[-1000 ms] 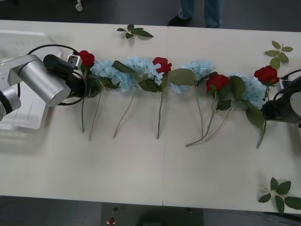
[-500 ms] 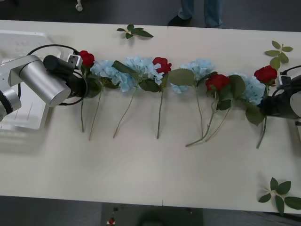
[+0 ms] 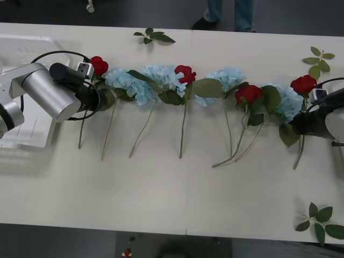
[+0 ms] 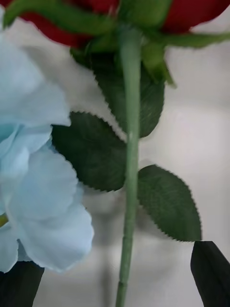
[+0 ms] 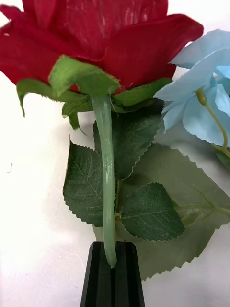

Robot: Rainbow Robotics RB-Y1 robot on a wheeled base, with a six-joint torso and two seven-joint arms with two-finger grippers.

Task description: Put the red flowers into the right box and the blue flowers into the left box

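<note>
Roses [image 3: 186,73] and blue flowers [image 3: 131,83] all lie unboxed; our left gripper [image 5: 112,268] pinches one rose's stem, our right gripper [image 4: 120,276] straddles another's, spread.

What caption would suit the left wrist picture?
Left gripper clamped shut on the green stem of a red rose, leaves and a pale blue flower beside it.

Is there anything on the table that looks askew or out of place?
The leftmost red rose, pinched by the left gripper, has its stem slanting away from the row. Loose leaf sprigs lie scattered near the table edges.
</note>
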